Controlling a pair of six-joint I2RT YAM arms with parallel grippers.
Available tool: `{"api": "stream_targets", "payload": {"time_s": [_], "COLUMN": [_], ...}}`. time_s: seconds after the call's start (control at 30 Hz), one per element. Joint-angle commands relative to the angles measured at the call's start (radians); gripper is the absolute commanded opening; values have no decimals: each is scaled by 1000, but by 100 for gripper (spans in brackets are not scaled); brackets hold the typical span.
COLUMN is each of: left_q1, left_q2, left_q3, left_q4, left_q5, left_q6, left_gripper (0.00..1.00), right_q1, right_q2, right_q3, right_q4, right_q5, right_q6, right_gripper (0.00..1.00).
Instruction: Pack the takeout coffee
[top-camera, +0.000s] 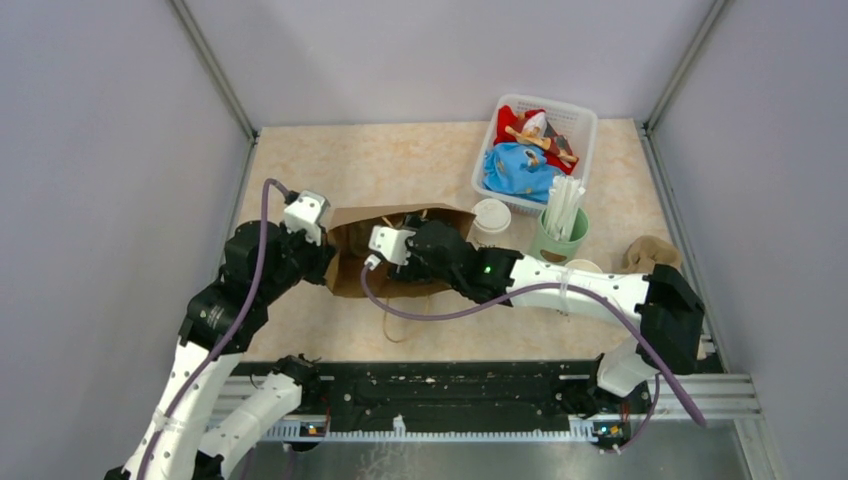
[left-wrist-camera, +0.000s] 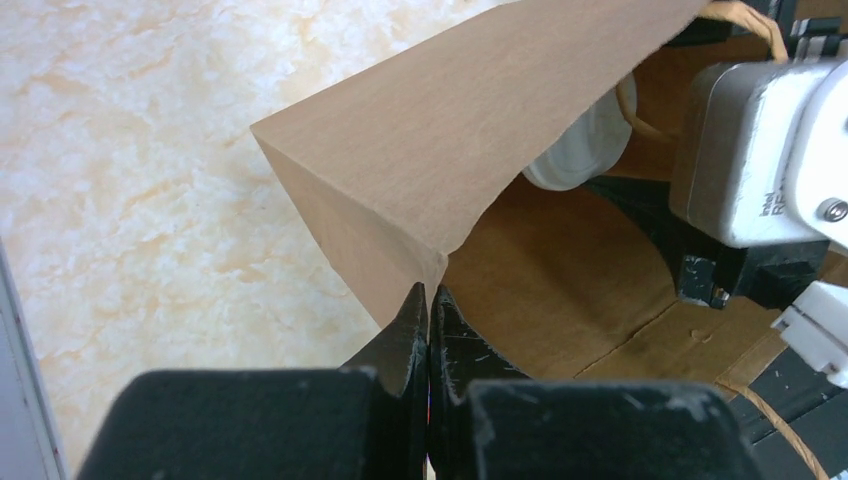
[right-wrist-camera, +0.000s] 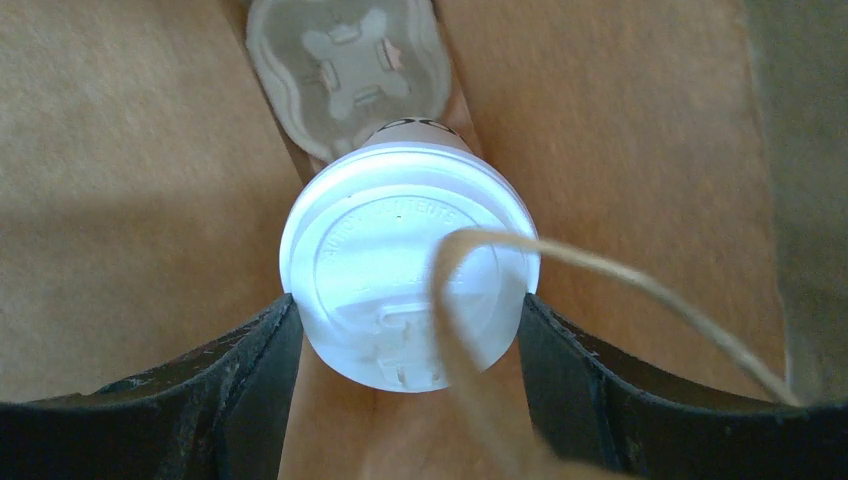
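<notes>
From overhead the takeout coffee is hidden: the right arm reaches into the mouth of the brown paper bag (top-camera: 352, 262) and covers it. The left wrist view catches only a sliver of its white lid past the bag's raised flap. The cup's body is nearly all concealed behind the lid, with just a strip of black lettering showing at the lid's far edge.

In the right wrist view the takeout coffee (right-wrist-camera: 405, 265) sits inside the bag, its white domed plastic lid with embossed text facing the camera. The right tool (right-wrist-camera: 407, 308) grasps it, one black finger pressed to each side of the lid. A blurred twine handle (right-wrist-camera: 600, 275) loops across the lid. Deeper in the bag lies a grey pulp cup carrier (right-wrist-camera: 345, 70).

The left tool (left-wrist-camera: 428, 300) is clenched on the bag's paper edge, holding the flap up.

On the tabletop (top-camera: 400, 160) to the far right stand a white basket (top-camera: 580, 120) of red and blue items, a green cup (top-camera: 560, 240) of white sticks, and a white round-topped item (top-camera: 491, 220) just beside the bag.
</notes>
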Motion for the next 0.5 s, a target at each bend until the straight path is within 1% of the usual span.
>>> {"api": "stream_targets", "payload": {"time_s": [0.0,0.13,0.17,0.23,0.3,0.47], "left_q1": [-1,-1,-1,-2,0,-1], "left_q2": [-30,-83,-94,-112,-125,-121], "left_q3": [-18,-74,-90,-112,-118,-113], "left_q4": [29,53,59,67,76,70], "left_q5": [-51,-52,-81,-91,-92,-68], "left_q6": [-21,-22,-16,-11,24,41], "left_gripper": [0,0,0,0,0,0], "right_q1": [-12,-13,-13,-13,-16,-26], "right_q2": [19,39,47,63,83,110], "right_q3": [91,116,121,129,140,154], "right_q4": [-67,-131,-141,-146,-145,-149], "right_q5": [45,50,59,78,85,97], "right_q6": [-36,-23,-20,-24,-29,-31], "right_gripper": [47,48,47,47,47,47]}}
